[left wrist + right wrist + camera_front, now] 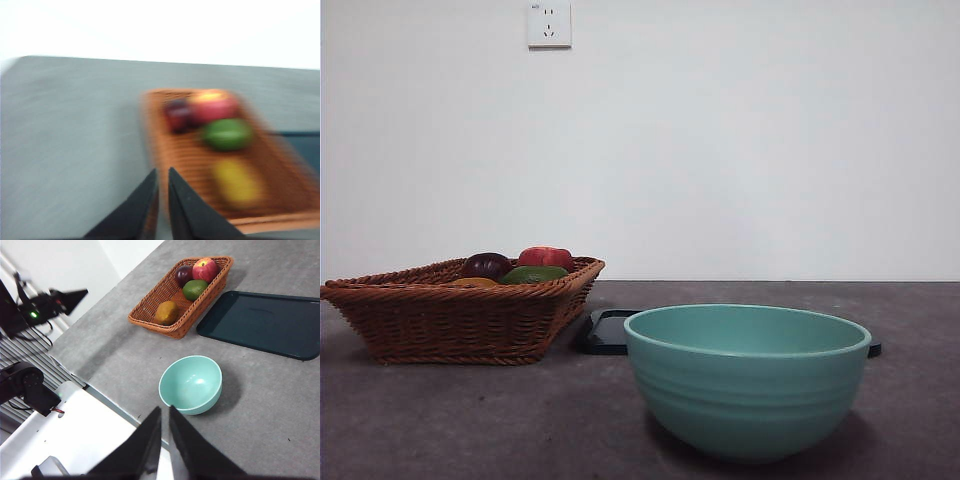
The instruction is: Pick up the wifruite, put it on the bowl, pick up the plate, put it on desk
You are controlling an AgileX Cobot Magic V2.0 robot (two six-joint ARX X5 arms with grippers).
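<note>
Wifruite [166,313] is lying at the wicker basket's [150,304] near end; left gripper [163,176], jaws clenched, needs opening, then descending squarely over it.

Robot body: black, with white and silver-grey parts.
Left gripper [161,200] and right gripper [164,440] each have two smooth, tapered, wedge-shaped black jaws.

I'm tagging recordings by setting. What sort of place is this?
Probably a robot lab bench, not a kitchen: a bare desk against a plain wall, a robot arm beside it, and staged props: basket, bowl.
</note>
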